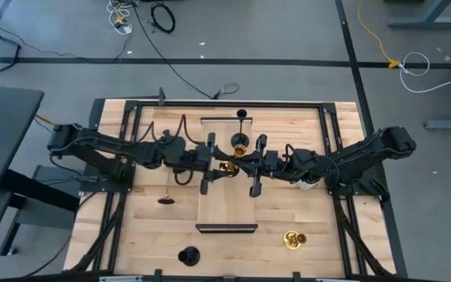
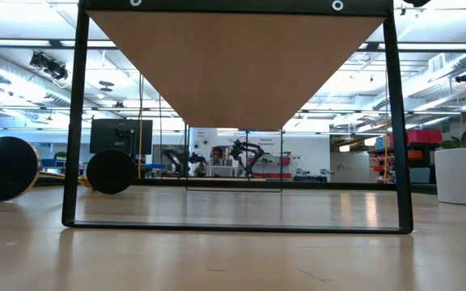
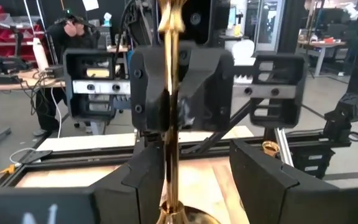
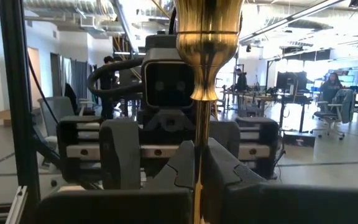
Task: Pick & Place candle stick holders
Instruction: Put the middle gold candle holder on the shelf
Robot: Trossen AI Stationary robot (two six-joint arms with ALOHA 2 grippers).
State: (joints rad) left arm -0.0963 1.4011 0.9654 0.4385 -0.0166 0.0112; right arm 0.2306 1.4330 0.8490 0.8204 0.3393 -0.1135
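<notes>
A gold candle stick holder (image 1: 227,167) stands upright between my two grippers, over the raised wooden board (image 1: 225,207). My right gripper (image 4: 197,168) is shut on its stem, below the cup (image 4: 207,37). My left gripper (image 3: 197,180) is open and faces the right one. Its fingers stand on either side of the stem (image 3: 169,93), which is close beside one finger. Whether it touches, I cannot tell. A black holder stands on the board's far part. My right gripper pinches the gold holder's thin stem (image 3: 169,134) between its two fingers (image 3: 207,87), about midway between cup and base. The fingers come level from the table's right side and lie across the stem. The holder is upright; whether its base (image 3: 179,218) rests on the board is hidden.
A gold holder (image 1: 166,196) lies on the table left of the board, and a black one is near the front edge. A gold holder (image 1: 294,239) lies at the front right. A white pot (image 1: 308,182) sits under my right arm. A black frame (image 2: 237,222) carries the board.
</notes>
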